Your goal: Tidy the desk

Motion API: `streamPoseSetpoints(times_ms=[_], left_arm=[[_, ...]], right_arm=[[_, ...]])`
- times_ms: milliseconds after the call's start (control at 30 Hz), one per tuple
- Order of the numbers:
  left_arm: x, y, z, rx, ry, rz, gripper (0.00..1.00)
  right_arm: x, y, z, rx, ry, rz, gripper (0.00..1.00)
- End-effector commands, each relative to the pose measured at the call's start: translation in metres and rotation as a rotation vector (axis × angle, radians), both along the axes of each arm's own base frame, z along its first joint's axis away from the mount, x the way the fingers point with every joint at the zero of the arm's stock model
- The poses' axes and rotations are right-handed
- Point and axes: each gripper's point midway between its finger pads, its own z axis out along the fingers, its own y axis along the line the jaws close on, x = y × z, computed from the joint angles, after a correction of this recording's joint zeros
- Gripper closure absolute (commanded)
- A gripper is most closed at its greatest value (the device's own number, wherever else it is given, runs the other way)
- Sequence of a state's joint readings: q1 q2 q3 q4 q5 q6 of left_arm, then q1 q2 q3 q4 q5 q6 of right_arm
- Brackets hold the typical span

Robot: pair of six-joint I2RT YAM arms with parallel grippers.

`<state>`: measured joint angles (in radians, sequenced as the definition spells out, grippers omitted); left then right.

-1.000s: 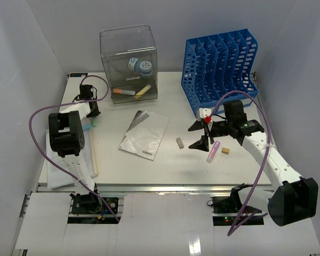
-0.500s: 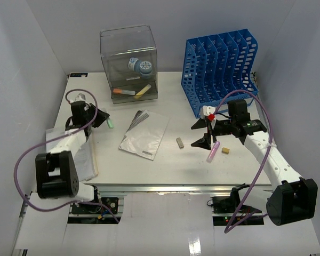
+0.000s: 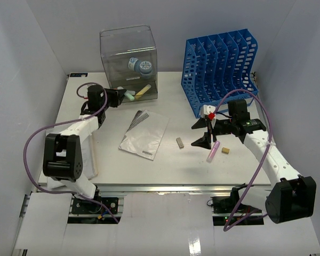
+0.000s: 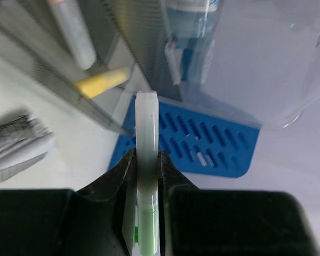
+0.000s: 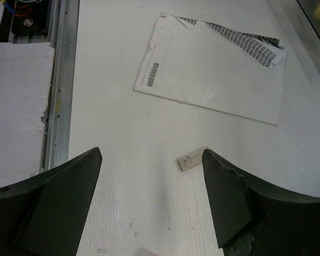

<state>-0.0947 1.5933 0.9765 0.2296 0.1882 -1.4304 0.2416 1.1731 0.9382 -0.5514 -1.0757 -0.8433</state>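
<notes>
The desk [image 3: 149, 169] is a white tabletop with a metal rail [image 5: 61, 80] at its front. My left gripper [image 3: 121, 95] is shut on a pale green highlighter [image 3: 129, 96] and holds it at the open front of the clear drawer box [image 3: 129, 64]. In the left wrist view the highlighter [image 4: 147, 133] sticks out between the fingers [image 4: 122, 176], pointing toward the box. My right gripper [image 3: 196, 135] hangs open and empty over the desk. A grey eraser [image 3: 180, 142] lies just left of it, close to one fingertip in the right wrist view [image 5: 191, 160].
A blue file rack [image 3: 221, 69] stands back right. A booklet [image 3: 144, 134] lies mid-desk. A pink highlighter [image 3: 213, 151] and a tan eraser [image 3: 225, 150] lie under the right arm. Papers [image 3: 69, 157] lie front left. The box holds markers [image 4: 101, 82] and tape rolls [image 3: 141, 66].
My left gripper has swung from the desk's left side to the front of the clear box, carrying the green highlighter. The right gripper has hardly moved.
</notes>
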Motion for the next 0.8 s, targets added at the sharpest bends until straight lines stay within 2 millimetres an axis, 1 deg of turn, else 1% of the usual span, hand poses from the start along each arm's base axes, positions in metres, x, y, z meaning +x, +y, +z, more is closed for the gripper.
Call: streamPoseSetpoints(times_ms=[0, 33, 67, 100, 167, 233, 267, 333, 367, 467, 533, 600, 633, 667, 700, 733, 767], left_arm=[[0.039, -0.003, 0.008, -0.109, 0.070, 0.151, 0.97], [0.046, -0.004, 0.006, -0.104, 0.091, 0.163, 0.93], [0.053, -0.004, 0.004, -0.092, 0.119, 0.174, 0.86], [0.058, -0.001, 0.007, -0.079, 0.134, 0.190, 0.82], [0.066, 0.007, -0.007, -0.056, 0.166, 0.239, 0.67], [0.072, 0.007, -0.012, -0.069, 0.173, 0.252, 0.56], [0.074, 0.008, -0.013, -0.071, 0.173, 0.259, 0.44], [0.079, 0.007, -0.012, -0.072, 0.162, 0.255, 0.33], [0.081, 0.006, -0.010, -0.074, 0.155, 0.252, 0.29], [0.084, 0.004, -0.005, -0.074, 0.136, 0.237, 0.27], [0.084, 0.002, 0.009, -0.063, 0.093, 0.208, 0.25], [0.079, 0.001, 0.025, -0.018, 0.031, 0.166, 0.24], [0.074, 0.000, 0.042, 0.022, -0.029, 0.128, 0.23], [0.066, 0.004, 0.062, 0.049, -0.094, 0.107, 0.21], [0.056, 0.003, 0.076, 0.076, -0.149, 0.059, 0.19], [0.045, 0.008, 0.079, 0.134, -0.192, 0.016, 0.18], [0.035, 0.016, 0.078, 0.209, -0.233, -0.016, 0.17]], right_arm=[[0.002, -0.001, -0.004, 0.002, 0.019, -0.002, 0.18], [0.002, -0.001, -0.005, 0.001, 0.020, -0.003, 0.18], [0.003, -0.001, -0.005, 0.001, 0.021, -0.004, 0.18], [0.003, -0.001, -0.006, 0.000, 0.024, -0.004, 0.18], [0.004, -0.002, -0.007, -0.001, 0.024, -0.007, 0.18], [0.004, -0.003, -0.008, -0.004, 0.026, -0.012, 0.18], [0.005, -0.003, -0.009, -0.005, 0.027, -0.015, 0.18], [0.006, -0.004, -0.010, -0.007, 0.032, -0.018, 0.18], [0.006, -0.004, -0.011, -0.009, 0.035, -0.020, 0.18], [0.009, -0.006, -0.015, -0.019, 0.047, -0.032, 0.18], [0.009, -0.008, -0.019, -0.028, 0.063, -0.037, 0.17], [0.009, -0.010, -0.026, -0.049, 0.084, -0.045, 0.17], [0.011, -0.012, -0.033, -0.075, 0.113, -0.070, 0.18], [0.013, -0.015, -0.039, -0.098, 0.162, -0.105, 0.19], [0.020, -0.022, -0.049, -0.157, 0.190, -0.172, 0.20], [0.025, -0.029, -0.055, -0.210, 0.198, -0.224, 0.21], [0.027, -0.033, -0.059, -0.249, 0.202, -0.258, 0.21]])
